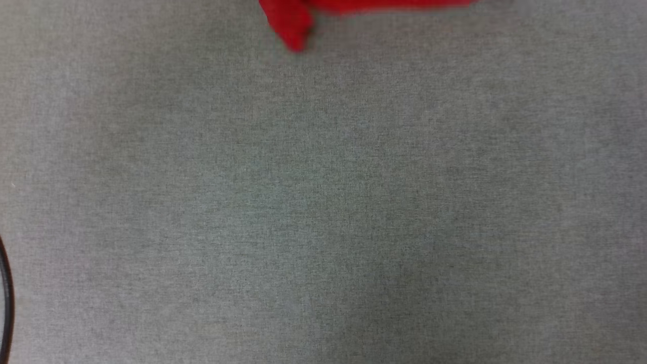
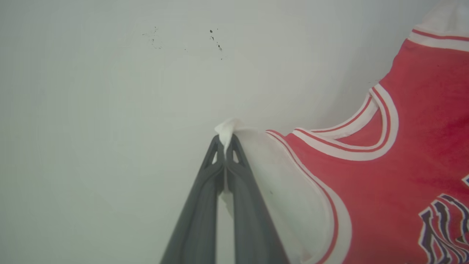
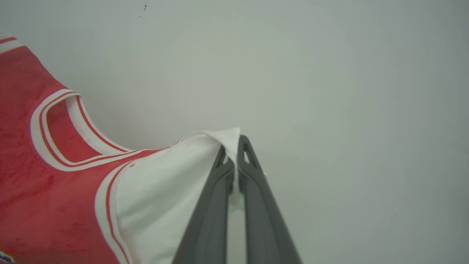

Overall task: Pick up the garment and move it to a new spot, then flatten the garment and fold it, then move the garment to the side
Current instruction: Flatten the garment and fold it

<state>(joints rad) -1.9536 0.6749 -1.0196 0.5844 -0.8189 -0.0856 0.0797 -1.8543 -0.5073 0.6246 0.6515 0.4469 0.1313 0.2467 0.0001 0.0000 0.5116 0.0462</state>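
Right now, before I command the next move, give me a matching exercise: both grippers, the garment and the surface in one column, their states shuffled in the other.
Things
1. left gripper
2. right gripper
3. garment
4. surface

States
A. grey and woven-looking, under the head camera
B. shut on a white sleeve, red body to its right in its own wrist view
C. shut on a white sleeve, red body to its left in its own wrist view
D. red with striped trim, stretched between both grippers

Pairs: 1-B, 2-C, 3-D, 4-A
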